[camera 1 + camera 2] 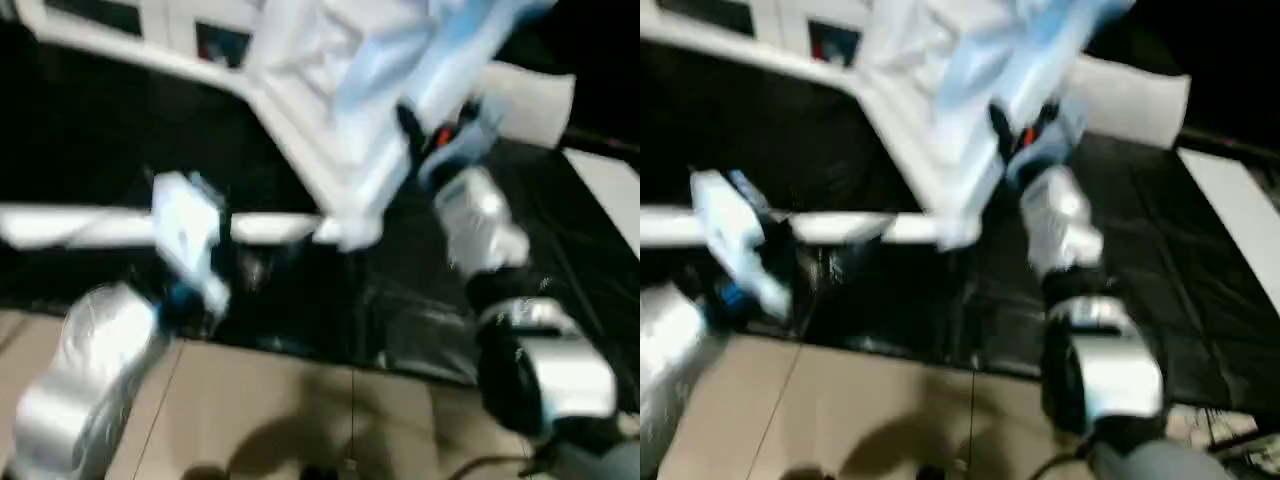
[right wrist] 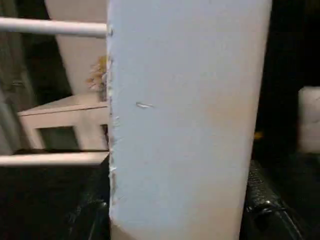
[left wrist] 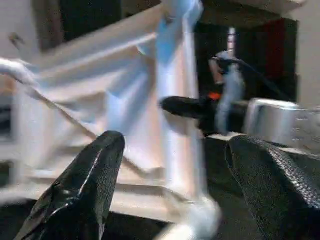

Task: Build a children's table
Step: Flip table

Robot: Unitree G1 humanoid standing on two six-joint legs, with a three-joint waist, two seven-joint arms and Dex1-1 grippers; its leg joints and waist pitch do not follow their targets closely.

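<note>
The right arm is reaching forward and up from the lower right, its silver forearm ending at the right gripper point(image 1: 418, 135), whose black fingers are clamping the edge of the white tabletop point(image 1: 330, 120). The tabletop is standing tilted up off the black mat point(image 1: 420, 320), ribbed underside toward the camera, one corner low near the middle of the scene. In the right wrist view the tabletop's edge point(image 2: 182, 120) is sitting as a broad white slab between the two black fingers point(image 2: 260, 200) — grasped on both sides.

The left arm is bent in from the lower left, and the left gripper point(image 3: 175, 175) is hanging released, its two black fingers point(image 3: 85, 185) spread wide with nothing between them. It is hovering just in front of a long white leg point(image 1: 270, 228) that is sticking out in the air above the mat, fixed to the tabletop's low corner.

Behind the tabletop a white cabinet point(image 1: 170, 30) with dark compartments is standing, and a white slab point(image 1: 530, 100) is resting at the far right. Tan floor point(image 1: 300, 400) is showing nearest the robot.

The left wrist view is showing the ribbed underside close up, with the right gripper's black finger point(image 3: 182, 106) pressing on the rim — the head views blur this.
</note>
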